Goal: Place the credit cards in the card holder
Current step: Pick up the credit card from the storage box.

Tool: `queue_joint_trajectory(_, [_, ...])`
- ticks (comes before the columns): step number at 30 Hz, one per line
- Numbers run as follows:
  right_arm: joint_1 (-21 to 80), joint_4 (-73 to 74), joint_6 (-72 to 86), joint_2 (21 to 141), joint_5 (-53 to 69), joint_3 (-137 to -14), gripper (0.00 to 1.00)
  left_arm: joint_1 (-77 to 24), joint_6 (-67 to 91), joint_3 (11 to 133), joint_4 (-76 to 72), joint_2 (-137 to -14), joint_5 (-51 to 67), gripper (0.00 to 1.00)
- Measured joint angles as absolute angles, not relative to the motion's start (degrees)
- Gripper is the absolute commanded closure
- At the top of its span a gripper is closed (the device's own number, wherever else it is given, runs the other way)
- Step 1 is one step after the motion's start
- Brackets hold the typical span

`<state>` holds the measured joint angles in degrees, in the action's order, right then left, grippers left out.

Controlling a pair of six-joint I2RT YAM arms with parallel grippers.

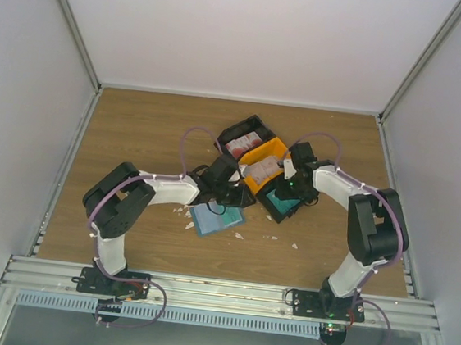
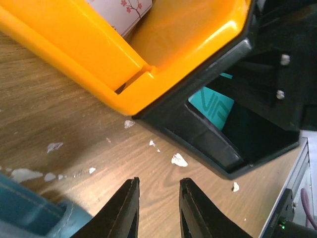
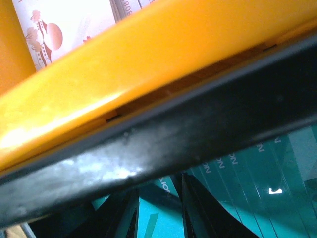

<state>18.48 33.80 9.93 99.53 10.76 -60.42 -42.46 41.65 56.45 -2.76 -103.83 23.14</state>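
On the bench (image 1: 135, 138), in the near-right compartment of the tray (image 1: 276, 150), teal cards (image 3: 257, 173) are lying directly beneath the right claw (image 3: 158, 187), jaws narrow, grip impossible to tell. Card holder (image 1: 216, 219) is lying toward the near edge, beside the left claw (image 2: 158, 184), narrow, gripping nothing.
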Motion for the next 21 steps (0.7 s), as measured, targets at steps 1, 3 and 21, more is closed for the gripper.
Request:
queue_joint_trajectory(1, [18.6, 34.1, 10.0, 99.4, 10.8, -60.4, 0.75, -42.7, 41.6, 57.1, -2.6, -104.8, 23.0, 0.75])
queue_joint_trajectory(3, [19.0, 34.7, 10.0, 99.0, 10.8, -60.4, 0.75, -42.8, 41.6, 58.3, -2.1, -106.3, 23.0, 0.76])
queue_joint_trajectory(21, [23.7, 37.9, 9.9, 91.1, 17.4, -60.4, 0.74, -42.9, 39.6, 65.1, 2.0, -110.9, 24.6, 0.77])
